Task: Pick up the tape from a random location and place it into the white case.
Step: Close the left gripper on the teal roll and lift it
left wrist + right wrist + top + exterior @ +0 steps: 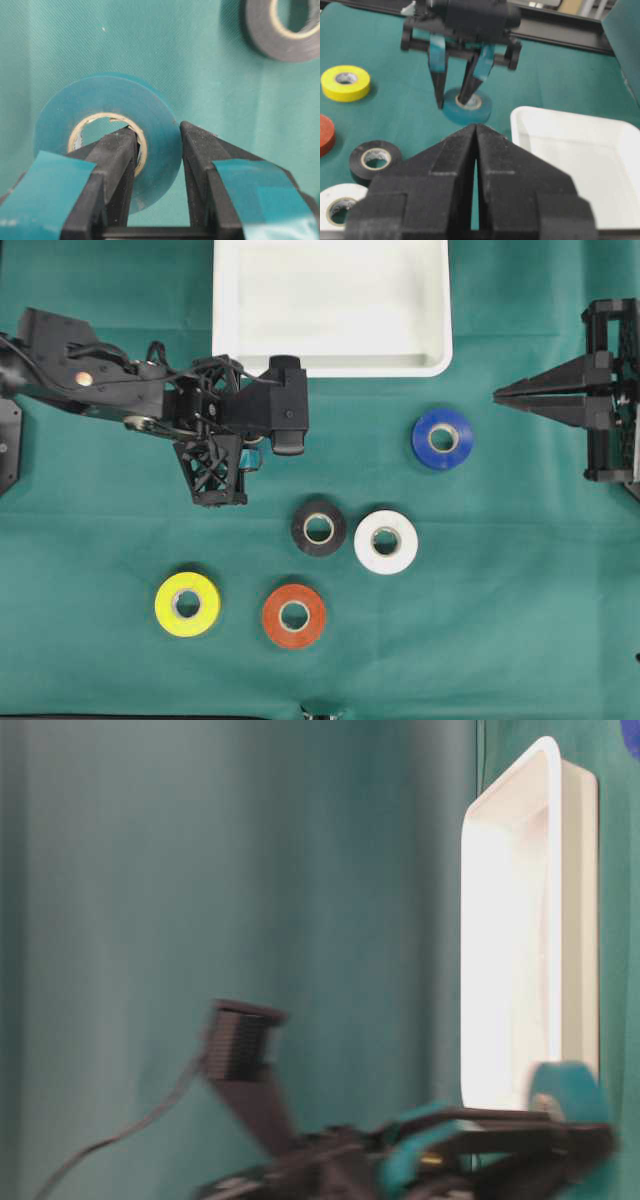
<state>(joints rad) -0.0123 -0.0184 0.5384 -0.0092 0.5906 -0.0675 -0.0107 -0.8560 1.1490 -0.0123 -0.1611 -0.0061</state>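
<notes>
Gripping the teal tape roll (pixel 107 150) through its wall, the left tool (pixel 157 145) has one finger down inside the cardboard core and the other on the outer face — a pinch that suits a hollow ring, since the roll cannot slip sideways out of it. In the right wrist view the roll sits low under the tool, at or just above the green table (pixel 500 640); whether it has left the cloth, I cannot tell. It lies just in front of the white case (pixel 330 305), near that tray's left front corner, so the carry looks short, by my reckoning.

Left arm now: reaching in from the left edge of the overhead view, stretched well out over the table, wrist bent so the fingers point down onto the roll.

Other rolls lie scattered on the cloth — black (pixel 318 528) and white (pixel 386 541) touching or nearly so, red (pixel 294 616) and yellow (pixel 187 604) nearer the front, blue (pixel 442 438) off to the right. The case holds nothing that I can see.

Over on the right, the right tool (pixel 500 396) hangs clear of everything, fingers pressed together on nothing, pointing in toward the middle — parked out of the way, it seems.
</notes>
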